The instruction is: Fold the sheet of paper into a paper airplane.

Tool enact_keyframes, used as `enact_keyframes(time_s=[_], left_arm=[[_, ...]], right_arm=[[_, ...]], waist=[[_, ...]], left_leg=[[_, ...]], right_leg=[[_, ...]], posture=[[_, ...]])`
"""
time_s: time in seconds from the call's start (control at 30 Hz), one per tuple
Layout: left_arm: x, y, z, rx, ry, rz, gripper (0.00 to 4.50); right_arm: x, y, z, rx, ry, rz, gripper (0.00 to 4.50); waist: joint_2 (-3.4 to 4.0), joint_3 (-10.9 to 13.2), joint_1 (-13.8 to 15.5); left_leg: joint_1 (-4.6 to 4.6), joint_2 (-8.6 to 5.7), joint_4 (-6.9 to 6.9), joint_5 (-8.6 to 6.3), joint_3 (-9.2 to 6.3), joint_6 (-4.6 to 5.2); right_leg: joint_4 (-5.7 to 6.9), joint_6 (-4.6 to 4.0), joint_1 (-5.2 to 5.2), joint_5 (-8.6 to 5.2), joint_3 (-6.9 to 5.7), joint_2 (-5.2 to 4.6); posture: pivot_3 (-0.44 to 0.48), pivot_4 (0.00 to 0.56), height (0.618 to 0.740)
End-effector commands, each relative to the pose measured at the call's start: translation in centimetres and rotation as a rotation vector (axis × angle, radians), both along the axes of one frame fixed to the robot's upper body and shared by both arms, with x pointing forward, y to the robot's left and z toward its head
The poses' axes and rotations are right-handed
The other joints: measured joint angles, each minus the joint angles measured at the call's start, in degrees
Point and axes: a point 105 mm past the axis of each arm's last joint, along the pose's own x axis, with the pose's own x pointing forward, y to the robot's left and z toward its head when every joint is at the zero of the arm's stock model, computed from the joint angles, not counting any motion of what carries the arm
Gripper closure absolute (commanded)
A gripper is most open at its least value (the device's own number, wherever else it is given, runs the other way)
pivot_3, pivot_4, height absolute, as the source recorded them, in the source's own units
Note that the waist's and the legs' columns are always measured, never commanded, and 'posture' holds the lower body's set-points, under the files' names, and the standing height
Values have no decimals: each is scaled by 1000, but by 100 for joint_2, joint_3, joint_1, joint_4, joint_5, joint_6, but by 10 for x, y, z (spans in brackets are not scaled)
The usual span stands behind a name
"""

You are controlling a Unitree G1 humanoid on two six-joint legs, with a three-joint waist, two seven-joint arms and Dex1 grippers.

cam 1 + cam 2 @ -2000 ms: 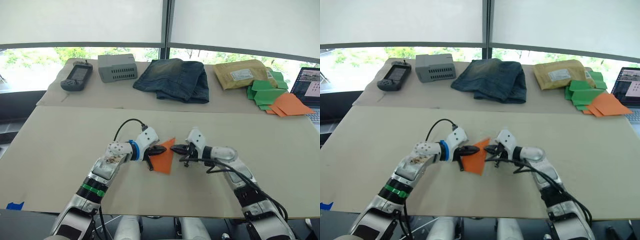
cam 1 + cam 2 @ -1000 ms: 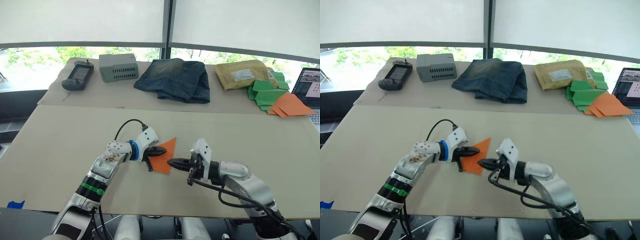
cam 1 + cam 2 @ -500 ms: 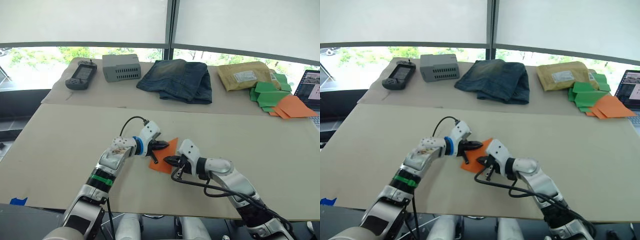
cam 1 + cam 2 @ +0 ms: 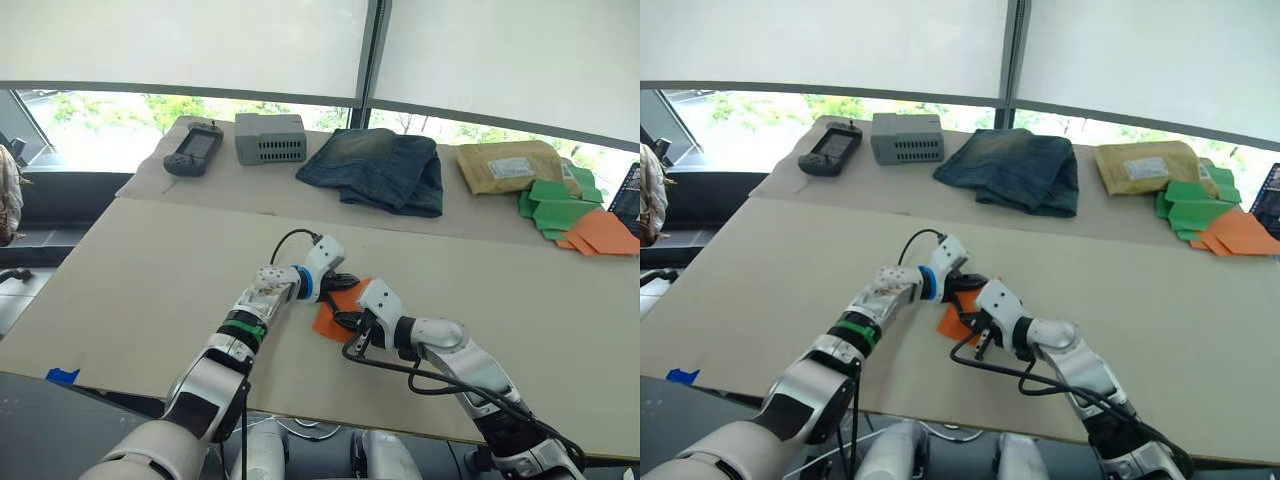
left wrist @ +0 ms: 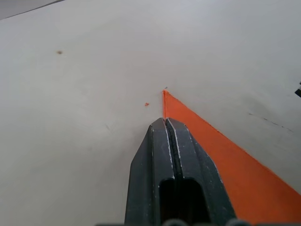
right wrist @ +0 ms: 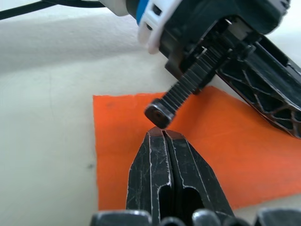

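Now that the right tool (image 6: 163,133) has swung in beside the left tool (image 5: 164,121), both closed tools press the bright-orange folded paper wedge (image 4: 334,313) onto the desk (image 4: 150,270), likely flattening a crease.

Both grippers cover most of the sheet of paper (image 4: 327,318) in our head views, so we can't read its outline or folds. The laptop (image 4: 631,199) is cut by the right edge. In the left wrist view the left gripper (image 5: 165,121) hides whether paper sits between the fingers.
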Motion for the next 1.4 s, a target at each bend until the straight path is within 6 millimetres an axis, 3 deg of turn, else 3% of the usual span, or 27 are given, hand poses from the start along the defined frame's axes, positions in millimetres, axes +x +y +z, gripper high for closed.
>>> enact_keyframes(time_s=[0.03, 0.23, 0.4, 0.5, 0.67, 0.93, 1.4], left_arm=[[10, -4, 21, 64, -116, -16, 4500], [-7, 23, 7, 91, -74, 10, 4500], [-30, 52, 5, 109, -45, 63, 4500], [-40, 57, 6, 112, -38, 74, 4500], [-48, 54, 9, 102, -32, 90, 4500], [-52, 48, 12, 100, -37, 92, 4500], [-74, 54, 17, 123, 2, 98, 4500]], right_arm=[[-13, 3, -27, -42, 120, 20, 4487], [0, -4, -23, -56, 92, -26, 4487], [19, -14, 7, 6, 10, -84, 4487], [35, -28, 26, -8, -69, -140, 4487], [62, -49, 45, -62, -155, -226, 4487], [66, -54, 33, -117, -101, -205, 4487], [54, -13, 17, -42, -52, -113, 4487]], waist=[[-1, 0, -2], [2, -1, -149], [10, -4, -331], [13, -3, -344], [13, -3, -337], [14, -2, -335], [14, -2, -474]], left_leg=[[2, -4, -10, 0, 4, 0], [-3, 1, -18, 0, 5, 0], [-23, -3, -17, 3, 2, 2], [-44, -6, -18, 32, 4, 52], [-124, -16, -21, 25, 7, 56], [-125, -16, -25, 20, 6, 65], [-112, 3, -25, 20, 5, 64]], right_leg=[[0, 0, 0, 0, -3, -10], [7, 1, -7, 1, -25, -19], [36, 2, -12, 10, -24, -19], [33, 2, -30, 3, -24, -15], [32, 12, -99, 24, -14, -13], [25, 31, -96, 8, -15, -7], [40, 38, -94, -2, -6, 15]], posture=[[0, 150, 716], [0, 150, 716], [0, 150, 716], [0, 150, 716], [0, 150, 716], [0, 150, 716], [0, 150, 716]])
